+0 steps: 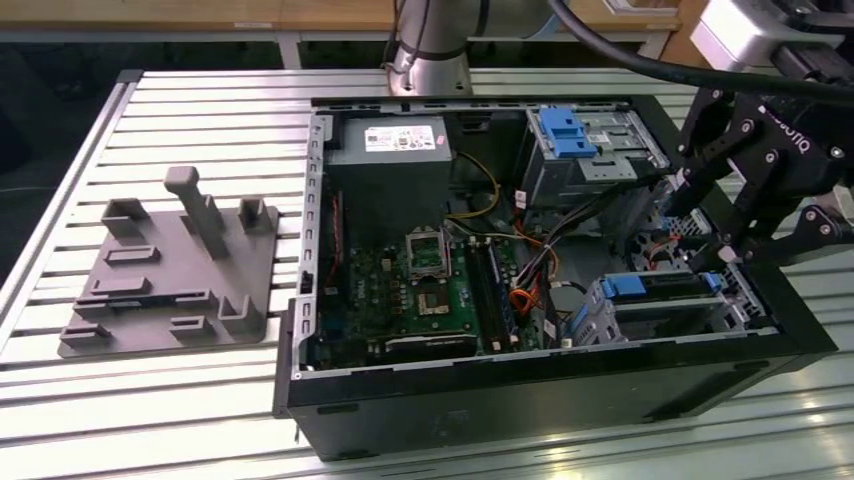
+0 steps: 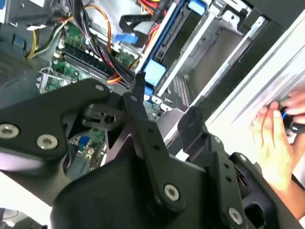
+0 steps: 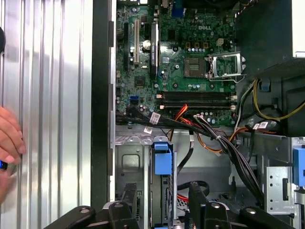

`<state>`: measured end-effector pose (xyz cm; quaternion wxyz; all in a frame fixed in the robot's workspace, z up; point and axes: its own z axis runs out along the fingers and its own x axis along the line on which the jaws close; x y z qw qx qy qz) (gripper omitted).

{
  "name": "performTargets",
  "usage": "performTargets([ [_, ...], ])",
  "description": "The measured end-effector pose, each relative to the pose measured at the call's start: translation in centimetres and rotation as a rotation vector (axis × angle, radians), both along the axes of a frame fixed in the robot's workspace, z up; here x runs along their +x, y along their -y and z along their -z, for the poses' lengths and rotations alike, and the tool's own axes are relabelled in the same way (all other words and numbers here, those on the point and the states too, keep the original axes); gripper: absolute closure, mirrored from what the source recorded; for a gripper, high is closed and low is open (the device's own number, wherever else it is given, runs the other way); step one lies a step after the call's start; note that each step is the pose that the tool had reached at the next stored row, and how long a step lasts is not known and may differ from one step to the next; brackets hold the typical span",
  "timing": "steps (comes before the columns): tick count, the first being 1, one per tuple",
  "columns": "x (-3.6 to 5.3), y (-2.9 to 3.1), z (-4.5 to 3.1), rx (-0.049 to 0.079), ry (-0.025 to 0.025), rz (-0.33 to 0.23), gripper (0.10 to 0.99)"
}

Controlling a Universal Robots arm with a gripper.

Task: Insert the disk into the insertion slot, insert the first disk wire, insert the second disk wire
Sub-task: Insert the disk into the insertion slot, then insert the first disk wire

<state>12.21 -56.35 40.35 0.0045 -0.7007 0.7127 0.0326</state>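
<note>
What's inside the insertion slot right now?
The disk in its blue carrier sits inside the insertion slot, blue tab facing the motherboard. The cage walls cover its label and connector end, so wire connections there cannot be seen. The open pincer hangs above.

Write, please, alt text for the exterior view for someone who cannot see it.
A black gripper, jaws open and empty, hangs over the blue-framed disk seated in a silver sheet-metal drive cage inside an open black computer case on a slatted metal table. A grey moulded fixture lies at the exterior view's left.
</note>
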Motion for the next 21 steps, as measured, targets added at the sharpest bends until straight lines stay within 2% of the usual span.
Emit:
performTargets([
  [16, 0.02, -0.04, 0.02, -0.004, 0.0000, 0.000, 0.529],
  [17, 0.02, -0.11, 0.02, -0.014, 0.0000, 0.000, 0.529],
  [18, 0.02, -0.22, 0.03, -0.028, 0.0000, 0.000, 0.529],
  [21, 0.04, -0.52, 0.06, -0.082, 0.0011, 0.000, 0.529],
])
